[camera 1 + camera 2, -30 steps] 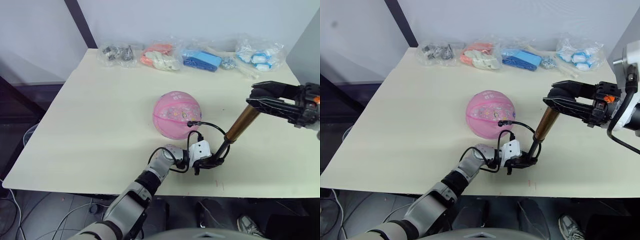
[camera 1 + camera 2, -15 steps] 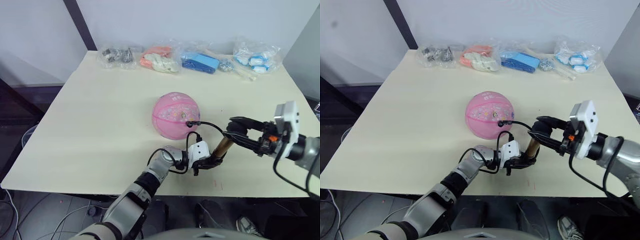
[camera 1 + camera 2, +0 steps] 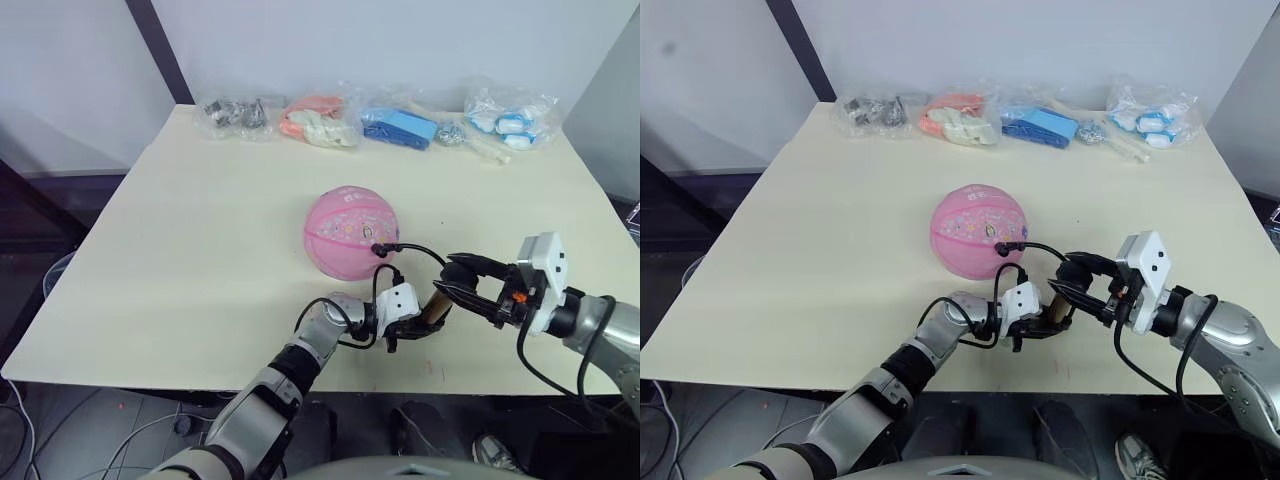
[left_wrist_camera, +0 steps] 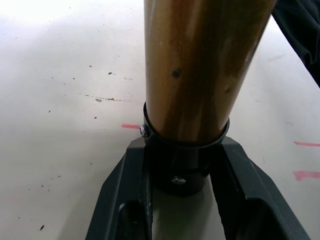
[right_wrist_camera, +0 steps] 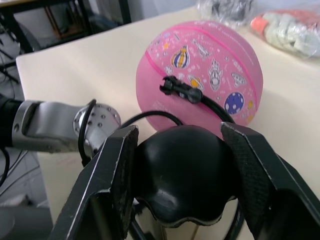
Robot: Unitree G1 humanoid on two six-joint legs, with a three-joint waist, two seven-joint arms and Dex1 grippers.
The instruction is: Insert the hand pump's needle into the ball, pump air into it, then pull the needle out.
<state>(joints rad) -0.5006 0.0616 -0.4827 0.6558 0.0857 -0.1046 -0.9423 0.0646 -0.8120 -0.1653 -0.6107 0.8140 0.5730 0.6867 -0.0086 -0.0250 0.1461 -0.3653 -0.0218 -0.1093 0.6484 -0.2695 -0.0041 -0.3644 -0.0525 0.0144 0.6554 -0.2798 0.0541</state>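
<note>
Left eye view, left claw [image 3: 428, 325] clamping hand pump [image 3: 436, 309] base, right claw [image 3: 455, 285] gripping its handle.

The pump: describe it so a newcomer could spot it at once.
On the table, just in front of the pink ball, both end effectors meet on it. The pump is the bronze tube whose thin black hose loops to the ball.

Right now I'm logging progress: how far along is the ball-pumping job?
Done: the needle sits in the pink ball, hose attached. In hand: the left gripper clamps the hand pump at its base cap, and the right gripper grips the black handle, pushed down close to the tube. Left: any further strokes, then pulling the needle out.
</note>
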